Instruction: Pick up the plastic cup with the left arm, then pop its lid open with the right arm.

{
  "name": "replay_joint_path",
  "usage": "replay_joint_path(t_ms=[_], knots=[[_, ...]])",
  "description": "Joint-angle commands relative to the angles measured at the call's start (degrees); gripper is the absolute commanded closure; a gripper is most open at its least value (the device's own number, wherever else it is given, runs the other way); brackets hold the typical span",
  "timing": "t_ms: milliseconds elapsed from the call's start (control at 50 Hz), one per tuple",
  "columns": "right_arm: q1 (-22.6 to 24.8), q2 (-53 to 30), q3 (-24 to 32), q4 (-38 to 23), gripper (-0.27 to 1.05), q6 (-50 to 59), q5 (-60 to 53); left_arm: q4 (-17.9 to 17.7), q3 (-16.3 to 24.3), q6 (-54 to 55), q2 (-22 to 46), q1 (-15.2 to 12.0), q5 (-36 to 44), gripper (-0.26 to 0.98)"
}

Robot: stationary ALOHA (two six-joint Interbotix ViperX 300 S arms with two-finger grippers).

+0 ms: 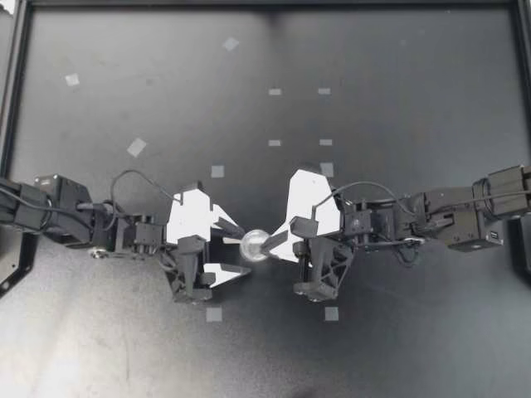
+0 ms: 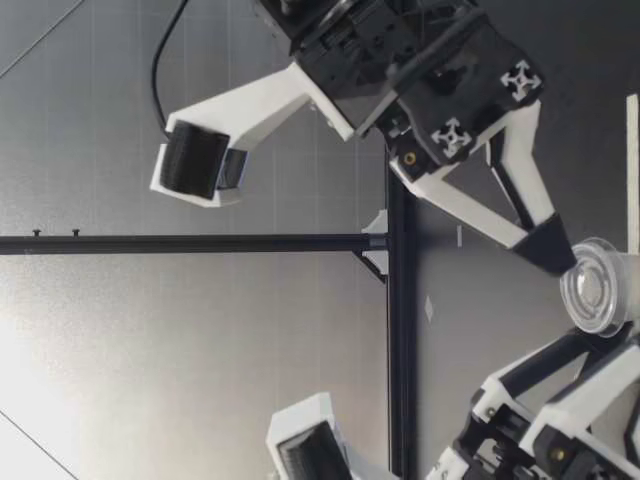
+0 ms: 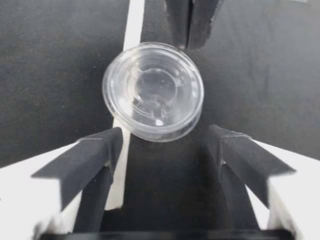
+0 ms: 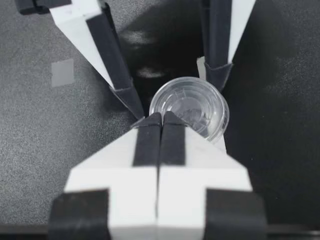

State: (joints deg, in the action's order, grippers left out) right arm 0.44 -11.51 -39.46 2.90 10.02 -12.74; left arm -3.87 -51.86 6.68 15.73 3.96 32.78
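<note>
A small clear plastic cup point(image 1: 255, 245) stands between my two grippers near the middle of the black table point(image 1: 390, 99). My right gripper point(image 1: 270, 243) is shut, its tips at the cup's rim point(image 4: 159, 114), holding nothing; the cup's mouth point(image 4: 190, 106) faces its wrist camera. My left gripper point(image 1: 236, 248) is open, one finger on each side of the cup and neither touching it. In the left wrist view the cup's top sits just ahead of the spread fingers point(image 3: 90, 155). In the low view the cup point(image 2: 595, 285) is just under the right fingertips point(image 2: 548, 250).
Small pale tape squares point(image 1: 214, 314) point(image 1: 332, 313) point(image 1: 217, 172) dot the table around the grippers. A longer white strip point(image 3: 131, 30) lies under the cup. Black frame rails point(image 1: 12, 99) border the table at the sides and back.
</note>
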Motion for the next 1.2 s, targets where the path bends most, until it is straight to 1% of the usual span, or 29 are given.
replay_joint_path(t_ms=[0,320,980,1180], knots=[[-0.44,0.53,1.32,-0.09,0.90,-0.18,-0.53,-0.09,1.05,-0.18,-0.53,-0.44,0.53,0.06],[-0.88,-0.35,1.58,-0.18,0.90,-0.18,-0.53,0.00,2.20,-0.44,1.05,-0.44,1.23,0.06],[-0.88,-1.23,1.05,-0.09,0.90,0.53,3.25,-0.09,2.37,-0.35,1.49,-0.44,0.70,0.07],[-0.88,-1.23,0.97,-0.18,0.90,0.44,3.25,-0.09,2.55,-0.26,1.32,-0.35,-2.29,0.09]])
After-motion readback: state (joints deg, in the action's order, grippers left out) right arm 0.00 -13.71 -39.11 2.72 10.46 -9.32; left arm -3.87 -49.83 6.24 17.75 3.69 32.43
